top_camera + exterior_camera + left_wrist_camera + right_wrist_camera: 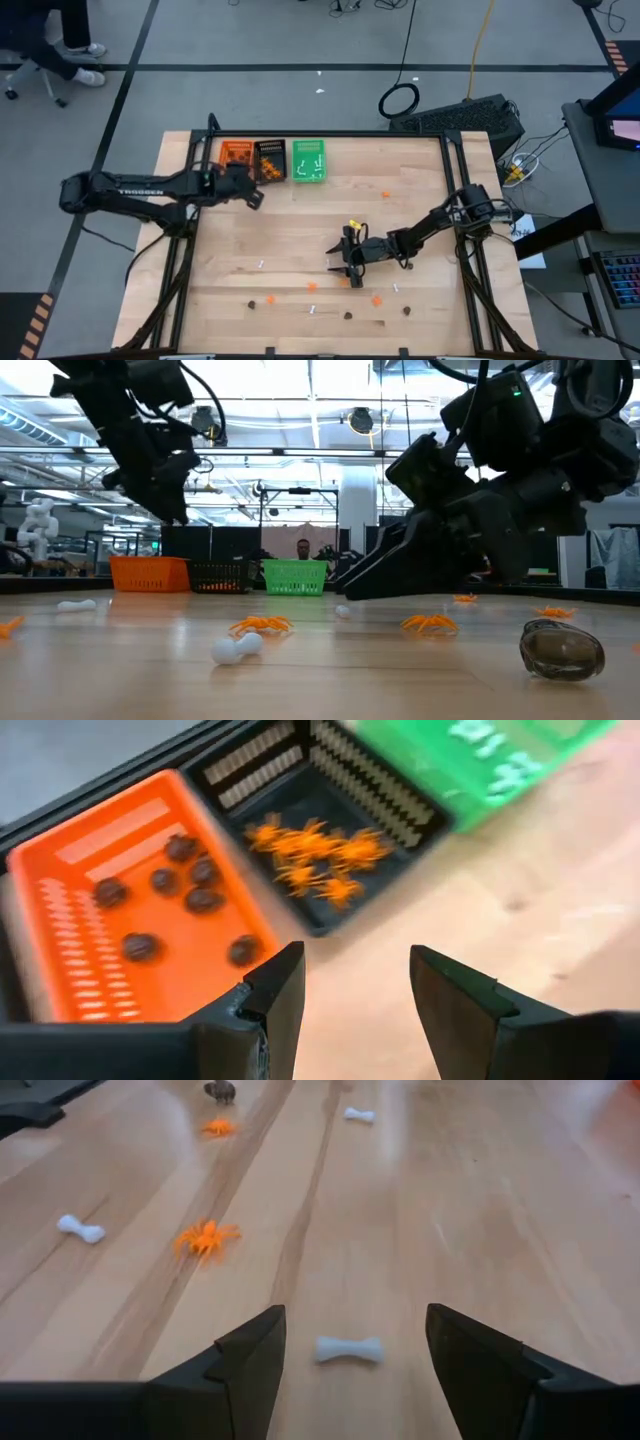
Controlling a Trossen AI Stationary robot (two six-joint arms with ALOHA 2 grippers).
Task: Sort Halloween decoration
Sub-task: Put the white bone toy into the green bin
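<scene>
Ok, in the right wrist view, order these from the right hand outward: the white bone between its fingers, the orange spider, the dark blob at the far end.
1. White bone: lies on the wood between the open fingers of the right hand.
2. Orange spider: farther out, off to one side, near another white bone.
3. Dark blob: farthest, beyond a second orange spider.

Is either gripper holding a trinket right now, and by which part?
Nothing held. Left gripper is open and empty near the trays; right gripper is open, a white bone lying between its fingers.
</scene>
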